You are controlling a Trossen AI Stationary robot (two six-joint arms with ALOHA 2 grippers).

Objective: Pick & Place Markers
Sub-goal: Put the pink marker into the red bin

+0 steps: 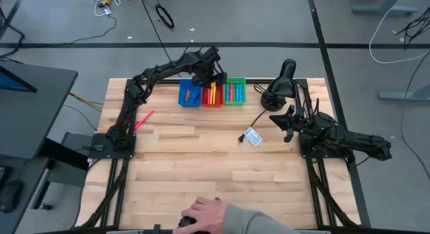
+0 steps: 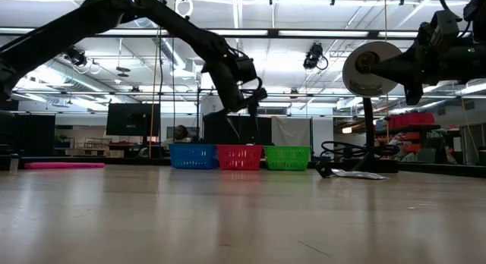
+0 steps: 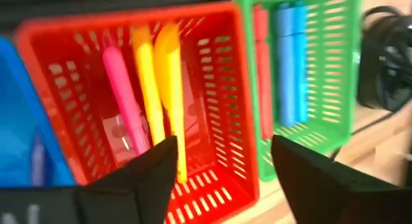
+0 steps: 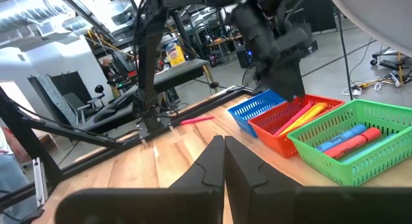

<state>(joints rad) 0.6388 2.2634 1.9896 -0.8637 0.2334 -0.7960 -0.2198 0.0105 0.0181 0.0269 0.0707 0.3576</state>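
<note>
L pincer (image 1: pixel 214 78) hangs over red bin (image 1: pixel 212 95), fingers apart, nothing held; yellow markers (image 3: pixel 159 89) lie in bin below. Last pink marker (image 1: pixel 144 119) lies on counter (image 1: pixel 201 167) by L arm base, nearer L. R pincer (image 1: pixel 287 122) closed, idle.

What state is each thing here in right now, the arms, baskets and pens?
Left gripper: open, above the red bin.
Right gripper: shut, waiting at the table's right side.
Red bin: holds yellow and pink markers.
Green bin: holds blue and red markers.
Blue bin: upright; contents unclear.
Pink marker: lying loose on the table.
</note>
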